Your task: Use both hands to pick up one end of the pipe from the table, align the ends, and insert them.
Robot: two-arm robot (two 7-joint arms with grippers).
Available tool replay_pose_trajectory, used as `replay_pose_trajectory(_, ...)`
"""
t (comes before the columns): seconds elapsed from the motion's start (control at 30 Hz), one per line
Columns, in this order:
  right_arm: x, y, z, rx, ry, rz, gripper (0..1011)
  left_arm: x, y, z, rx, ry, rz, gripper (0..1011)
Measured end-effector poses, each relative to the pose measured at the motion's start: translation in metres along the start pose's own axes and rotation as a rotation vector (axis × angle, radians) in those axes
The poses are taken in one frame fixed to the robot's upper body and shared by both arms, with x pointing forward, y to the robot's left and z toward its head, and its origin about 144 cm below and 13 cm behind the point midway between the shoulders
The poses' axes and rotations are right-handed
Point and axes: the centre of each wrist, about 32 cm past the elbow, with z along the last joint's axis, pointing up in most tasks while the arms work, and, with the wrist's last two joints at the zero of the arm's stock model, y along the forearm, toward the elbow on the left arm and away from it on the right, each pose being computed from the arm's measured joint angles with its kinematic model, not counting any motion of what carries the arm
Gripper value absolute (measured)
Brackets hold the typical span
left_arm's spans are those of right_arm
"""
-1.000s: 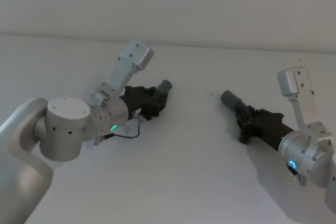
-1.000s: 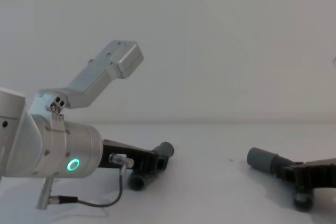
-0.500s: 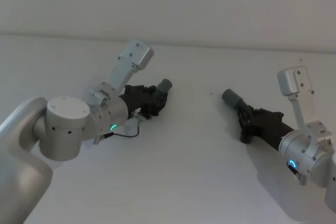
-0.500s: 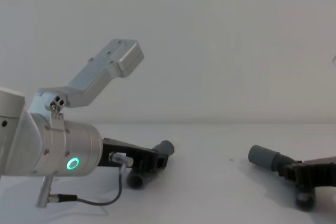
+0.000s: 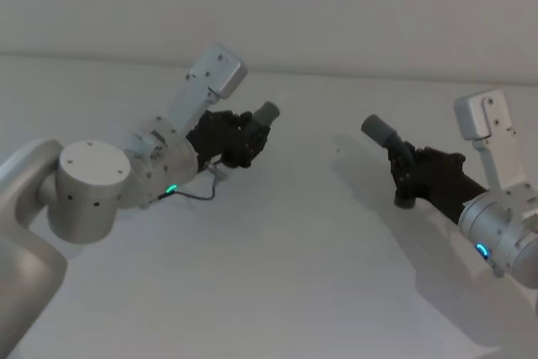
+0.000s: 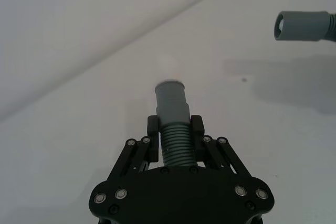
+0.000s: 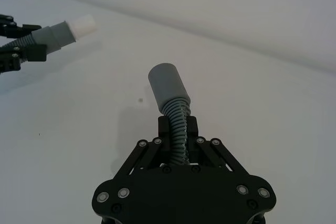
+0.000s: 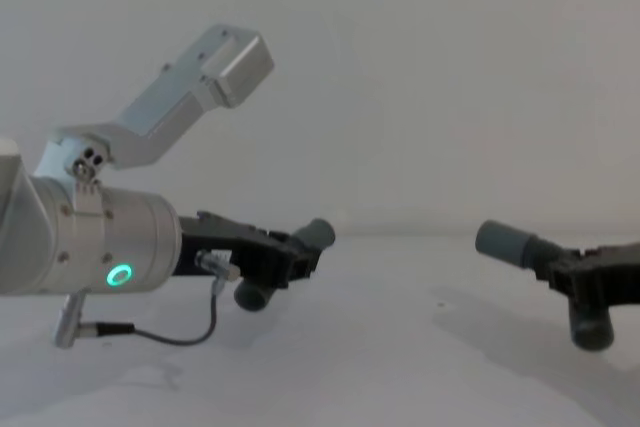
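Observation:
Two dark-grey bent pieces of the pipe hang above the white table, one in each gripper. My left gripper is shut on the ribbed middle of the left piece. That piece's cuff points right and bears a whitish tip. My right gripper is shut on the ribs of the right piece. Its open socket end points left toward the other piece. A wide gap separates the two ends.
A thin black cable hangs under the left wrist with its green ring light. Shadows of both arms lie on the bare table below them. A pale wall rises behind the table's far edge.
Both grippers have risen with their pipe pieces, which have come up off the table. The two ends still face each other at about the same distance.

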Motion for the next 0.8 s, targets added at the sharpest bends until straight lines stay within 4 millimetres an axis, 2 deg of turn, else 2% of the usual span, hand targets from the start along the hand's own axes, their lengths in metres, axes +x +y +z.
replay_pose_trajectory(0.8, 0.036, -0.02, 0.02, 0.25, -0.385, 0.07, 173, 0.032, 0.018, 0.037, -0.204, -0.427, -0.116, 348)
